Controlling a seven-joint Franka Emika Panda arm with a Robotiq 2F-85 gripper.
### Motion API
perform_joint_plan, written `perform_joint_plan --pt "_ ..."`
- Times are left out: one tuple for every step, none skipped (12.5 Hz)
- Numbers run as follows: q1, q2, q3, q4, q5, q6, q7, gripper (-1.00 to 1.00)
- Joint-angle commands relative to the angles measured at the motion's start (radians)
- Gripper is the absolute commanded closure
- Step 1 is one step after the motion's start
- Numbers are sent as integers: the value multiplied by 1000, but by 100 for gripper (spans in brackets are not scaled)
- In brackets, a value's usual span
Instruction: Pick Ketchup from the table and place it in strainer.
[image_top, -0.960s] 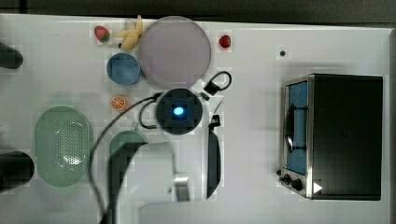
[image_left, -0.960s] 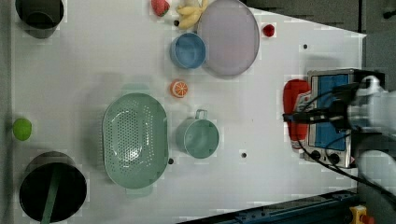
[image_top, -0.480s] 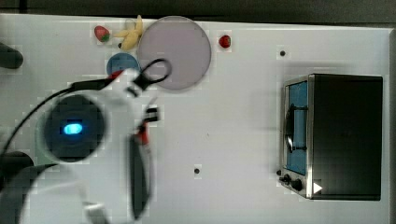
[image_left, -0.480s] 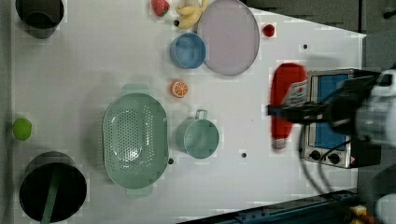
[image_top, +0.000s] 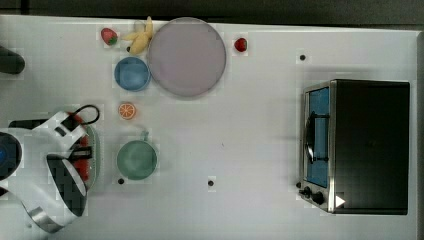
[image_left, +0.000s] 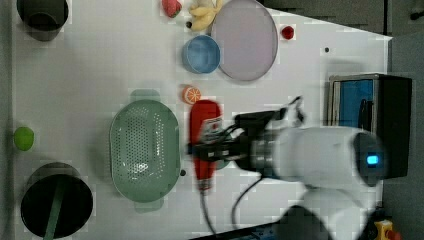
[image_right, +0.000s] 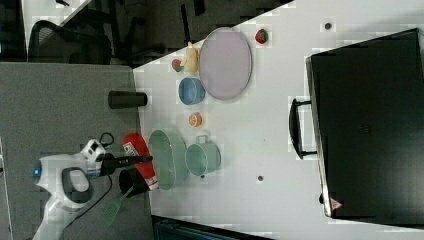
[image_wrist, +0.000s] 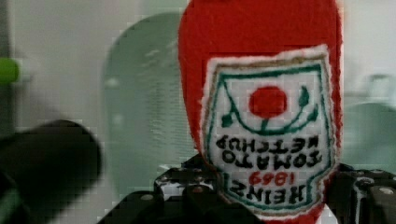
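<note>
While the ketchup bottle (image_left: 204, 145) is clamped crosswise between the jaws (image_left: 202, 150) of the white robot arm (image_left: 320, 157), it is held in the air above the bench (image_left: 100, 60), just beside the strainer (image_left: 144, 150) on the left view's right. The jaws are partly closed around the bottle's middle, with the label patch facing up and the cap end pointing toward the left view's bottom. In the wrist view the bottle's label (image_wrist: 268, 140) is seen close up, with the black jaw hardware at its lower end and the pale green strainer (image_wrist: 140, 102) blurred behind it. In the right view the bottle (image_right: 140, 160) is seen tilted beside the strainer (image_right: 165, 157).

The mint-green strainer is seen holding nothing, its perforated floor bare. Just beside it, partly hidden by the arm in the left view, a green cup (image_top: 136, 159) with a handle is seen empty in the top view. A blue bowl (image_left: 201, 54) is seen empty beside a large lilac plate (image_left: 245, 45), also bare. A dark bucket (image_left: 56, 205) at the left view's lower left holds a green utensil (image_left: 52, 212), and a second dark pot (image_left: 42, 17) is set at the upper left. An orange slice (image_left: 191, 93) lies near the bottle's base end. A toaster oven (image_top: 357, 145) is placed well apart, at the top view's right.
</note>
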Motion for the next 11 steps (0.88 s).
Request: perform_joint_plan --pt "11 99 18 4 6 173 186 -26" --pt "19 152 18 5 6 229 196 -26" --pt "26 202 18 6 5 268 196 -34" --pt "33 250 18 10 4 304 196 -54" --pt "42 291 19 19 1 336 196 -76" --pt "47 314 19 34 1 365 196 -98" --pt "48 314 24 44 1 362 200 -100" --pt "48 297 29 56 1 356 228 -100" --pt "48 263 32 65 1 334 280 -100" --pt "46 215 32 74 1 295 334 -100" --pt "41 159 31 82 1 229 369 -100"
